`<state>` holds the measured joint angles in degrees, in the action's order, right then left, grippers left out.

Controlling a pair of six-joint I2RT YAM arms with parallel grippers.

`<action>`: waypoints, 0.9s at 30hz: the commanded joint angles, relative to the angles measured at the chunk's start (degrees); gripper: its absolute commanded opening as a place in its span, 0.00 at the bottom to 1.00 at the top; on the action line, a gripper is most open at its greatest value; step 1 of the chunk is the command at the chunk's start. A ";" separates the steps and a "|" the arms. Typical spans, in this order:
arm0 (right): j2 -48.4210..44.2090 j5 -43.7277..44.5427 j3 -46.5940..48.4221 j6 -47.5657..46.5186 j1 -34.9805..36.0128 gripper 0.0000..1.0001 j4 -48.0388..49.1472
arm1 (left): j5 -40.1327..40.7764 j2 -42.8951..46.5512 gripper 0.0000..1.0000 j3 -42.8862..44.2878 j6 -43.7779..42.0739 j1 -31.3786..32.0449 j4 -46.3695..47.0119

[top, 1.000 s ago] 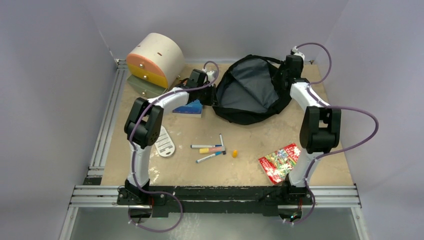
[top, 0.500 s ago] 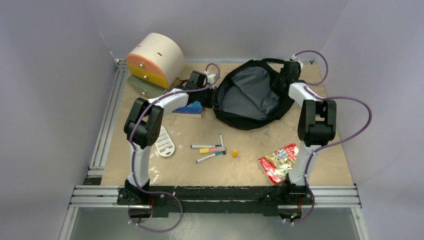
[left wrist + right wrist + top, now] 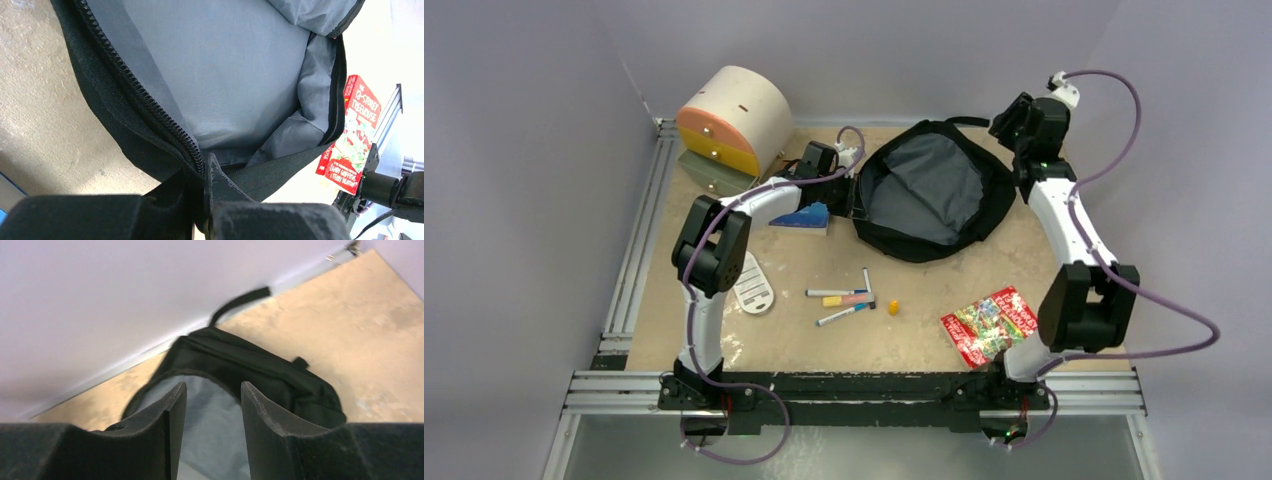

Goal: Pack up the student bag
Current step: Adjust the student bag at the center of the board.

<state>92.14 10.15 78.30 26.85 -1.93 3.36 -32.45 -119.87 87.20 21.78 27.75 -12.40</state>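
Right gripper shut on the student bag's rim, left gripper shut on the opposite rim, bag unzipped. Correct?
Not quite. The right gripper is open: the right wrist view shows its jaws apart with nothing between them, and the student bag lies beyond. The left gripper is shut on the bag's zipper rim, and the bag is unzipped.
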 commanded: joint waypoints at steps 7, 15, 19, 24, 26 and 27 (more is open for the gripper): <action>2.76 -13.83 -3.16 -9.99 10.68 0.50 -2.91 | -3.50 3.86 0.00 0.17 0.72 -0.49 2.91; 9.40 3.23 0.48 -18.53 20.50 0.69 -7.46 | -1.73 4.47 0.00 0.25 0.29 -0.55 2.33; 13.38 14.30 2.99 -23.12 23.79 0.76 -9.89 | -1.57 4.47 0.00 0.49 0.40 -0.65 2.18; 15.95 21.28 2.88 -26.57 25.15 0.81 -9.50 | -1.82 4.47 0.00 0.52 0.71 -1.11 2.11; 16.49 21.48 2.47 -28.61 25.58 0.82 -8.66 | -2.15 4.47 0.00 0.60 0.87 -1.32 2.12; 16.71 21.40 2.22 -29.35 25.84 0.83 -8.23 | -2.15 4.47 0.00 0.60 0.97 -1.42 2.12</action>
<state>109.16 25.67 79.07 2.79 23.11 -6.15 -32.82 -119.87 87.20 21.96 27.44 -12.08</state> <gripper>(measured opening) 0.817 0.024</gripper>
